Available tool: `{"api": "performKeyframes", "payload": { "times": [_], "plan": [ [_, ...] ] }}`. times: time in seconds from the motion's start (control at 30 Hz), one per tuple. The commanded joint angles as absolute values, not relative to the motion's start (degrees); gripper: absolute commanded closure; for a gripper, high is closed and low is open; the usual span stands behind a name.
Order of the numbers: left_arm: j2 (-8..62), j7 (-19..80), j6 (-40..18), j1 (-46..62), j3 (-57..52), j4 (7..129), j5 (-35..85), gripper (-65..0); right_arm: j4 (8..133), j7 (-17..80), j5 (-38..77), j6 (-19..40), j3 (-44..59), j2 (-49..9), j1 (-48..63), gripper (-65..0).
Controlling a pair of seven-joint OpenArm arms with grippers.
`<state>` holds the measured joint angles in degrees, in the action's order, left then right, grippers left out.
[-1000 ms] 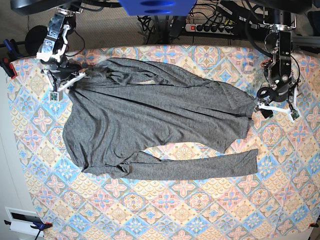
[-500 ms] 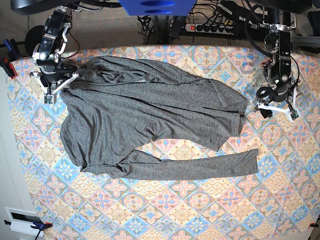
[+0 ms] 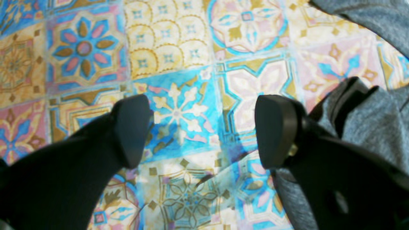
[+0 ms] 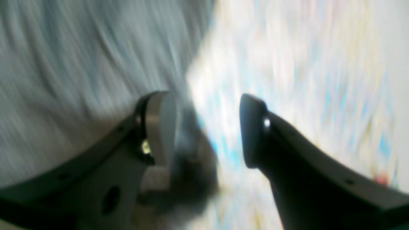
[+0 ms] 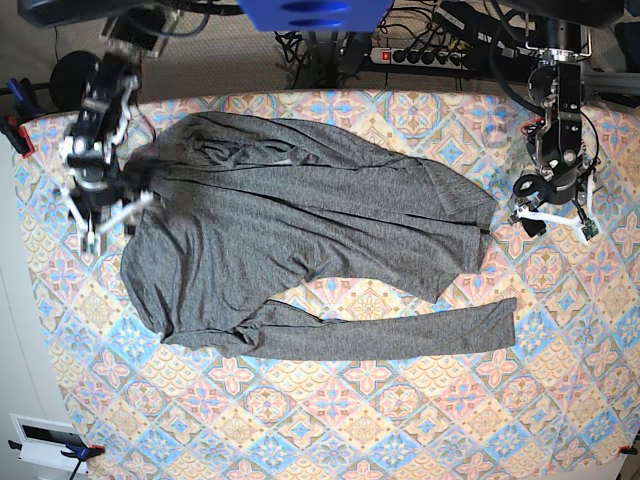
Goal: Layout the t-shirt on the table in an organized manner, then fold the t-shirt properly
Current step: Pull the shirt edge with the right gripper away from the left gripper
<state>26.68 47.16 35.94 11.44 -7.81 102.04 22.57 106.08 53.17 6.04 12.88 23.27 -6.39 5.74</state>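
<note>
With jaws parted and empty, the right gripper (image 5: 100,215) sits at the bunched edge of the shirt (image 5: 300,230) sprawled across the table (image 5: 400,420), risking a snag, while the left gripper (image 5: 552,212), open, idles clear.

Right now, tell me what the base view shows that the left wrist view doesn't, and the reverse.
Only base: the whole t-shirt spread out, one long sleeve lying toward the near edge, the right gripper at the shirt's far-left corner, and a power strip behind the table.
Only left wrist: the left gripper close up, its fingers apart with bare cloth between them.
Both: grey shirt fabric and the tiled tablecloth.
</note>
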Motion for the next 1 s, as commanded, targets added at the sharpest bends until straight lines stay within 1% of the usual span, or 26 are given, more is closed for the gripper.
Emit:
{"api": "performKeyframes", "payload": {
  "times": [0.0,0.13,0.27,0.33,0.5,0.6,0.73,0.8,0.9,0.97],
  "plan": [
    [27.56,45.93,35.91,10.86,-8.22,102.9,21.93,-50.2,105.27,52.79,6.11,12.97,22.11,-6.81,4.35,-30.5],
    [27.56,45.93,35.91,11.03,-8.22,102.9,21.93,-50.2,98.24,52.44,6.11,12.97,19.21,-7.25,-0.4,-30.6],
    [27.56,45.93,35.91,11.3,-8.22,102.9,21.93,-50.2,90.51,50.95,6.11,12.97,19.3,-8.92,-5.05,-30.6],
    [27.56,45.93,35.91,11.3,-8.22,102.9,21.93,-50.2,86.99,48.4,6.11,12.97,19.47,-9.36,-6.2,-30.6],
    [27.56,45.93,35.91,11.38,-8.22,102.9,21.93,-50.2,78.37,44.26,6.55,12.97,19.47,-13.05,-6.46,-30.6],
    [27.56,45.93,35.91,11.3,-8.22,102.9,21.93,-50.2,74.07,43.47,13.93,13.67,20.88,-14.55,-6.46,-30.5],
    [27.56,45.93,35.91,11.12,-8.13,102.9,21.93,-50.2,65.36,43.74,29.41,20.44,26.95,-17.27,-6.46,-30.4],
    [27.56,45.93,35.91,11.03,-8.13,102.9,21.93,-50.2,61.23,43.82,34.77,21.32,28.0,-18.86,-6.46,-30.4],
    [27.56,45.93,35.91,11.03,-8.13,102.9,21.93,-50.2,59.21,43.91,39.43,21.49,27.65,-20.62,-6.46,-30.4],
    [27.56,45.93,35.91,11.03,-8.13,102.9,21.93,-50.2,59.3,43.91,39.87,21.49,27.65,-20.7,-6.46,-30.4]
  ]
}}
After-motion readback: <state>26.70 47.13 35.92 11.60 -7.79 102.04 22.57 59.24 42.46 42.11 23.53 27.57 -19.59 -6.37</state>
